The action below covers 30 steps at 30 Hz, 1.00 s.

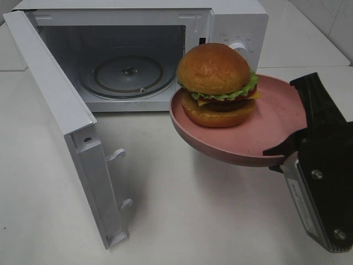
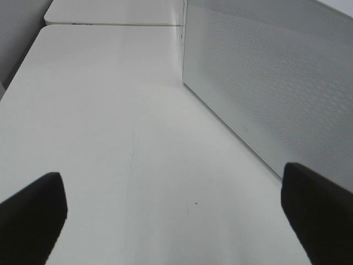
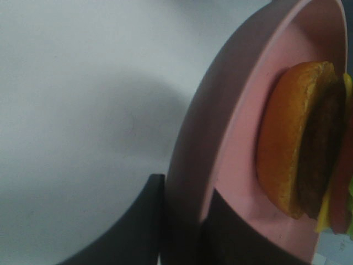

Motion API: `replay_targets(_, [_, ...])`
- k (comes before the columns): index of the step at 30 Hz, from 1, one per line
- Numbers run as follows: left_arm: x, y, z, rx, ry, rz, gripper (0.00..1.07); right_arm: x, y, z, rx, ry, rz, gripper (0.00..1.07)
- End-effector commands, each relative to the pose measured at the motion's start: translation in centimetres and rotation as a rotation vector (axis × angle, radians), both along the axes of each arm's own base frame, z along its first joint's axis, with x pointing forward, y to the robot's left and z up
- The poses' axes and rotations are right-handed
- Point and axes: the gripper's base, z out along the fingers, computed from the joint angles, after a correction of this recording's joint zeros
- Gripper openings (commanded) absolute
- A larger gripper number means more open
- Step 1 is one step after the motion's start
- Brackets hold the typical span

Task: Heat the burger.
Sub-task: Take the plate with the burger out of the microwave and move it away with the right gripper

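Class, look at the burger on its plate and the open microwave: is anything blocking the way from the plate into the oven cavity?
Nothing visible does. The microwave door is swung wide open to the left, the glass turntable is bare, and the right gripper holds the pink plate with the burger in front of the opening, slightly to its right.

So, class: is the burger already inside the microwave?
No: the burger sits on the plate, held outside the open microwave.

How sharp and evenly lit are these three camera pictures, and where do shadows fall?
High view: sharp, evenly lit, with a soft shadow on the table under the plate. Left wrist view: pale and washed out, its fingertips blurred. Right wrist view: dim and soft, the plate rim shaded, the burger slightly blurred.
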Motion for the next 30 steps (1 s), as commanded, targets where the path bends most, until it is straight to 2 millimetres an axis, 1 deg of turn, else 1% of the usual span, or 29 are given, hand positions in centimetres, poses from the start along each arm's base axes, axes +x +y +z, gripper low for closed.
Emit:
replay_targets(1, [-0.2, -0.1, -0.1, -0.011, -0.018, -0.002, 0.98, -1.0, -0.9, 1.4, 0.052, -0.081, 0.003, 0.00])
replay_targets(3, [-0.2, -0.1, -0.1, -0.011, -0.018, -0.002, 0.98, -1.2, -1.1, 1.4, 0.052, -0.083, 0.001, 0.00])
replay_targets(4, [-0.2, -0.1, -0.1, -0.011, -0.018, -0.002, 0.98, -1.7, -1.6, 1.5, 0.050, -0.086, -0.007, 0.00])
replay_targets(6, [-0.2, -0.1, -0.1, -0.011, -0.018, -0.002, 0.98, -2.0, -1.8, 1.6, 0.048, -0.084, -0.013, 0.00])
replay_targets(8, [-0.2, -0.1, -0.1, -0.011, -0.018, -0.002, 0.98, -2.5, -2.5, 1.7, 0.043, -0.090, -0.032, 0.00])
replay_targets(12, [-0.2, -0.1, -0.1, -0.011, -0.018, -0.002, 0.98, -2.9, -3.1, 1.9, 0.030, -0.100, -0.060, 0.00])
replay_targets(13, [-0.2, -0.1, -0.1, -0.011, -0.018, -0.002, 0.98, -3.0, -3.5, 2.0, 0.028, -0.103, -0.091, 0.00])
replay_targets(17, [-0.2, -0.1, -0.1, -0.011, -0.018, -0.002, 0.98, -3.0, -3.9, 2.0, 0.017, -0.106, -0.139, 0.00])
replay_targets(19, [-0.2, -0.1, -0.1, -0.011, -0.018, -0.002, 0.98, -2.8, -4.5, 2.0, 0.008, -0.107, -0.218, 0.00])
replay_targets(22, [-0.2, -0.1, -0.1, -0.011, -0.018, -0.002, 0.98, -2.7, -4.7, 2.0, 0.000, -0.112, -0.238, 0.00])
replay_targets(23, [-0.2, -0.1, -0.1, -0.011, -0.018, -0.002, 0.98, -2.6, -5.0, 2.0, -0.002, -0.109, -0.282, 0.00])
replay_targets(25, [-0.2, -0.1, -0.1, -0.011, -0.018, -0.002, 0.98, -2.6, -5.1, 2.0, -0.005, -0.109, -0.300, 0.00])
replay_targets(27, [-0.2, -0.1, -0.1, -0.011, -0.018, -0.002, 0.98, -2.5, -5.6, 1.9, -0.006, -0.106, -0.374, 0.00])
replay_targets(28, [-0.2, -0.1, -0.1, -0.011, -0.018, -0.002, 0.98, -2.5, -5.6, 1.9, -0.006, -0.106, -0.374, 0.00])
replay_targets(29, [-0.2, -0.1, -0.1, -0.011, -0.018, -0.002, 0.98, -2.5, -5.9, 2.0, -0.010, -0.107, -0.424, 0.00])
replay_targets(30, [-0.2, -0.1, -0.1, -0.011, -0.018, -0.002, 0.98, -2.5, -5.9, 2.0, -0.010, -0.107, -0.424, 0.00])
